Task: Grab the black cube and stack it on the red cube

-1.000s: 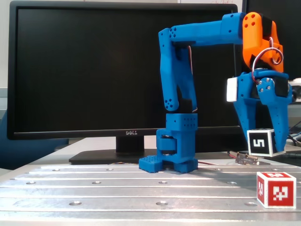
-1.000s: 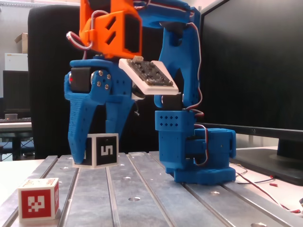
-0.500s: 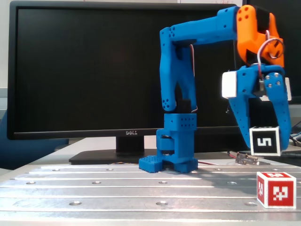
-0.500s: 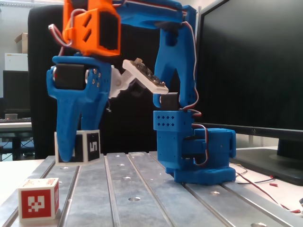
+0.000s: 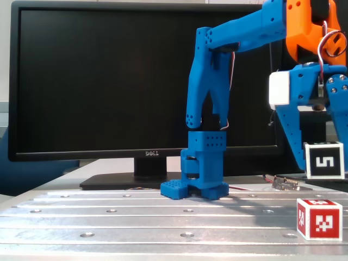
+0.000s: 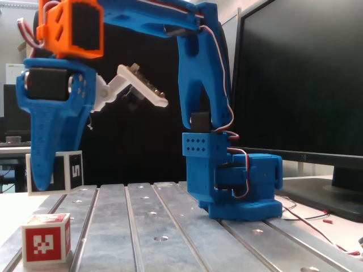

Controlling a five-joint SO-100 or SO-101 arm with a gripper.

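Black cube: raised off the surface, above and behind the red cube.
End effector: seemingly holding the black cube.

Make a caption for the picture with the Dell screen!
Blue arm's gripper lifts the black cube above the red cube.
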